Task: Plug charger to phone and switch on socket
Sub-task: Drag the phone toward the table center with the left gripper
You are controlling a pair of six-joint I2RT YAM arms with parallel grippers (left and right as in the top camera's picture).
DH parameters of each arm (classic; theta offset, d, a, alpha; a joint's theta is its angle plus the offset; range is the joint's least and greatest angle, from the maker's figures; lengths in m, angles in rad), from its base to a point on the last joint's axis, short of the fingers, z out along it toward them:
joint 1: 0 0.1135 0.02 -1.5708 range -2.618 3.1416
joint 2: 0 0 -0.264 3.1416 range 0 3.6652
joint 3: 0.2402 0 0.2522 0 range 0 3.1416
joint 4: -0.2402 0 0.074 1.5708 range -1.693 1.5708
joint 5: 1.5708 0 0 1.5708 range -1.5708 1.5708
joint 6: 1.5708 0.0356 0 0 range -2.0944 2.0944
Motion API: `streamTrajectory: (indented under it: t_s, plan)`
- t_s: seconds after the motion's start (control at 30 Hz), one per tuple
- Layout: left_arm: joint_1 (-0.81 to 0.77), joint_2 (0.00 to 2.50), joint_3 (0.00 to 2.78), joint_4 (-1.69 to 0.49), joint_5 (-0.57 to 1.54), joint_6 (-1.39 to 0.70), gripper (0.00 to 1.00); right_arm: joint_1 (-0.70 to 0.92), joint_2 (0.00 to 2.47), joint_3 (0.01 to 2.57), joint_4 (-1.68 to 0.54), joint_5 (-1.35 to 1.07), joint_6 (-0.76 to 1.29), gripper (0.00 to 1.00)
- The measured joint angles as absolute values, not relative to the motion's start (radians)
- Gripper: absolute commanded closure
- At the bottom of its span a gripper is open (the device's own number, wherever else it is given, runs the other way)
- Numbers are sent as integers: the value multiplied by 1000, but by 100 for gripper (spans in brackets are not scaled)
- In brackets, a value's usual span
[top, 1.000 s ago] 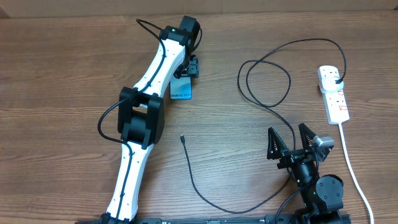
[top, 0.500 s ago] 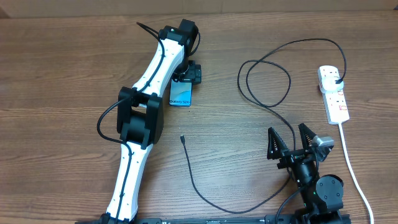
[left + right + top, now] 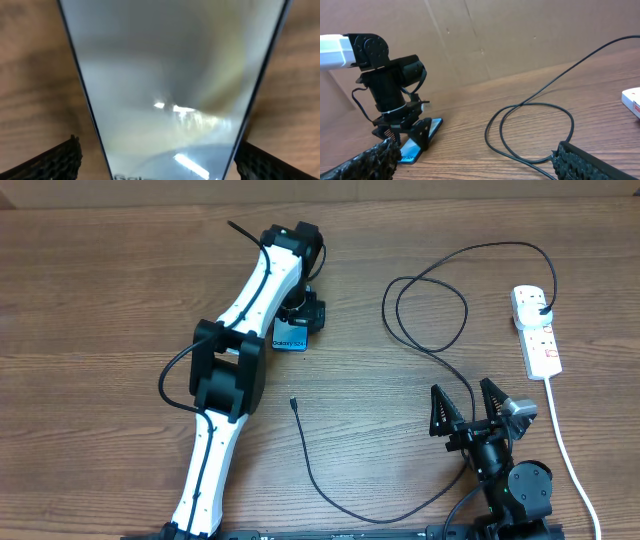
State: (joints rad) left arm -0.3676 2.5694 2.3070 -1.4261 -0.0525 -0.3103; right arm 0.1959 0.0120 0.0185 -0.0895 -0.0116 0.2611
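Over the phone (image 3: 291, 339), the left gripper (image 3: 302, 313) stands open, its fingers either side, not touching. The right gripper (image 3: 466, 404), well apart, is open and empty.

Desk (image 3: 100, 300): brown wood-grain top with a matte finish, the grain running side to side, filling the overhead view. Cardboard backdrop (image 3: 520, 35): plain tan sheets standing upright along the desk's far edge, marked by faint slanted creases and seams.
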Motion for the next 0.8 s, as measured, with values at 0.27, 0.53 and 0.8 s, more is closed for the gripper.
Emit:
streamTrajectory:
  t_s: [0.27, 0.53, 0.8]
  plan:
    - [-421, 2399, 2115, -1322, -69, -278, 0, 196, 12, 19, -90, -11, 262, 0]
    - [-386, 2125, 1697, -995, -90, -249, 0, 196, 12, 19, -90, -12, 261, 0]
    - [-358, 2109, 1661, -827, -98, -176, 0, 196, 12, 19, -90, -12, 261, 0]
